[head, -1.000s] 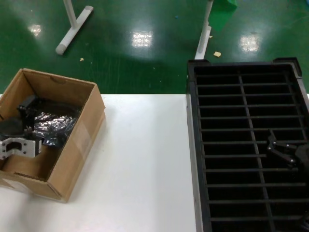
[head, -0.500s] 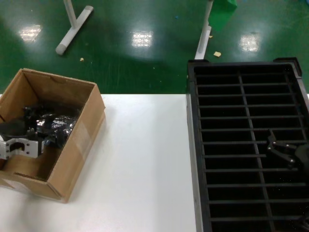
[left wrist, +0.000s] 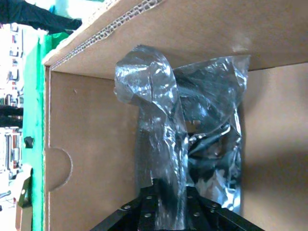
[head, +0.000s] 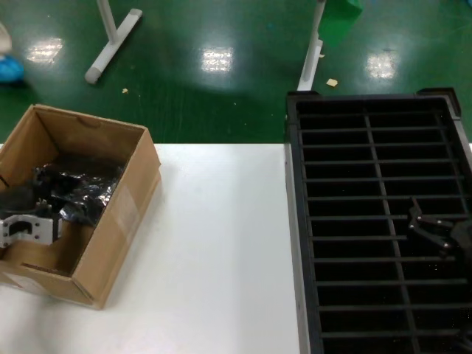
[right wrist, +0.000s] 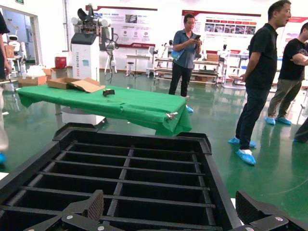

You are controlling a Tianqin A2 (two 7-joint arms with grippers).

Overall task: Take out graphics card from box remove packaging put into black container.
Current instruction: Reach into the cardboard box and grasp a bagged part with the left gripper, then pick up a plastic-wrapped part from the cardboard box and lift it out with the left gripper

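L pincer clamped on packaging inside box; R pincer apart over black container.

1. The graphics card cannot be made out — the crinkled packaging in the box hides it.
2. Left gripper: fingertips in view, closed on the packaging.
3. Right gripper — only its finger tops show, set wide apart.
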